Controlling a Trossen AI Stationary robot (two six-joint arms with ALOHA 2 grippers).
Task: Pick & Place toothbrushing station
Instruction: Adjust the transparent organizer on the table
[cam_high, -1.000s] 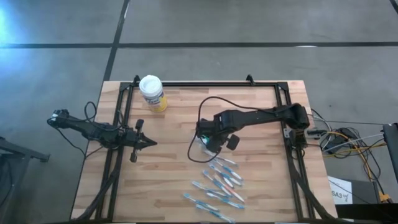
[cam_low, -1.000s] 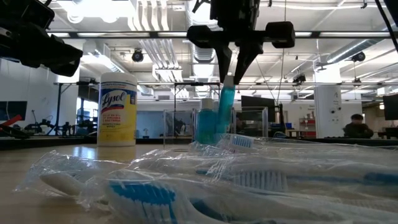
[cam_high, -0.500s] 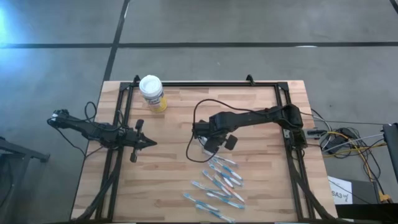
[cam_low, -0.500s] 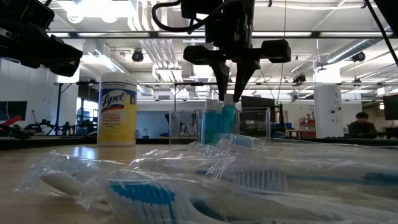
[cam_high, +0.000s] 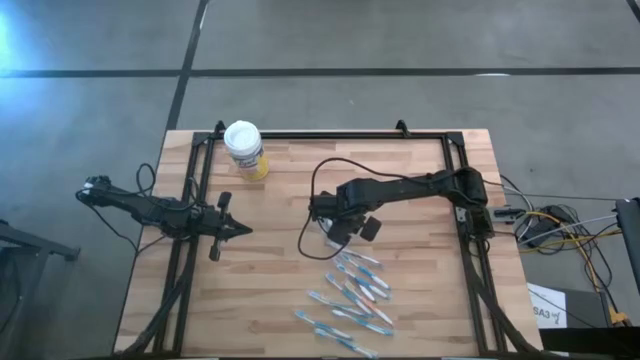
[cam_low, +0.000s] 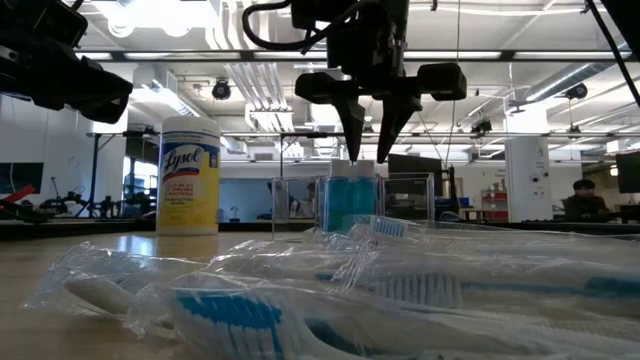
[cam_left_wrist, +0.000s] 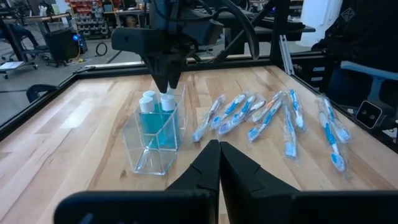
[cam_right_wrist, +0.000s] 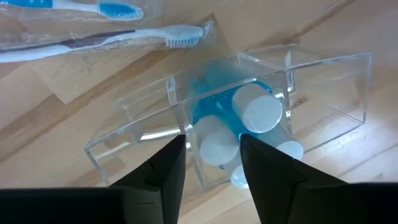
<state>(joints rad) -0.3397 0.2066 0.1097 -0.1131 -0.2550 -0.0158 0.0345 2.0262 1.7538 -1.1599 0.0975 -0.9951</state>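
Four white-capped blue tubes (cam_right_wrist: 239, 134) stand inside the clear organizer (cam_left_wrist: 157, 138); right gripper (cam_low: 371, 118), released above it, should lift straight up; left gripper (cam_left_wrist: 219, 163) is clenched.

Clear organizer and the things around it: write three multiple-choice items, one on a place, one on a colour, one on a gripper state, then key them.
1. Where is the right gripper?
A. Directly above the clear organizer
B. Beside the canister
C. Over the toothbrushes

2. What colour are the caps of the blue tubes?
A. Yellow
B. White
C. Black

3. How are the left gripper fingers?
A. Wide open
B. Shut on a toothbrush
C. Shut, empty

Answers:
1 A: its fingers hang just over the organizer.
2 B: round white tops show in the right wrist view.
3 C: the fingers meet with nothing between.
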